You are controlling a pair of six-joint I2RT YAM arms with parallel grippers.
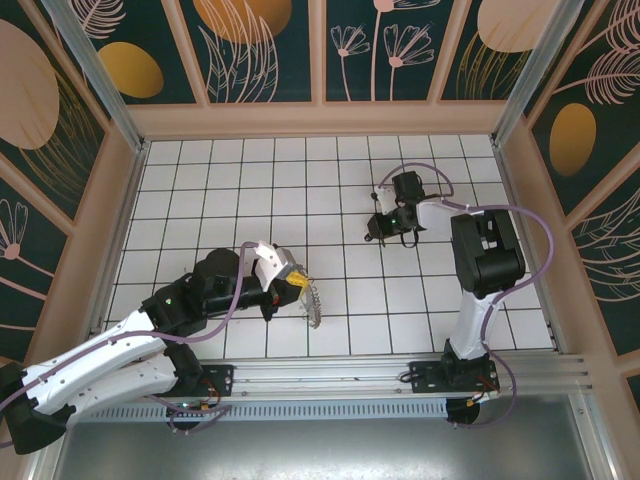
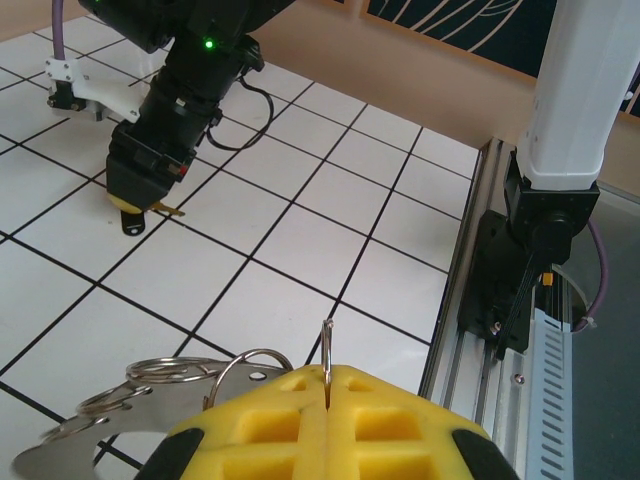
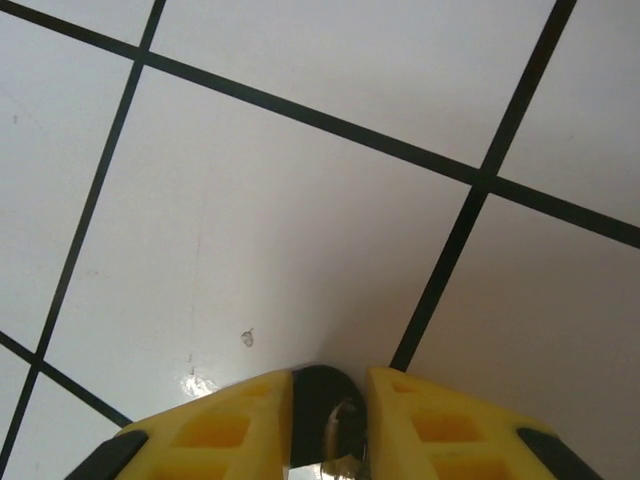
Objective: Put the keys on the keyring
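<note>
The keyring [image 1: 312, 305], likely light, slick and floppy, dangles lower-centre in the top view from the jaws of the left gripper [image 1: 298, 284], closed on one thin wire; right of centre, the jaws of the right gripper [image 1: 378, 232] are still part open around the tiny keys [image 3: 316, 405].

The left gripper [image 1: 300, 284] held the silvery keyring [image 1: 313, 308], which trailed just past its yellow fingertips. Well apart, the right gripper [image 1: 379, 232] had the dark keys [image 1: 371, 240] at its fingertips.

White tiled floor [image 1: 250, 180], floral walls [image 1: 260, 40]
</note>
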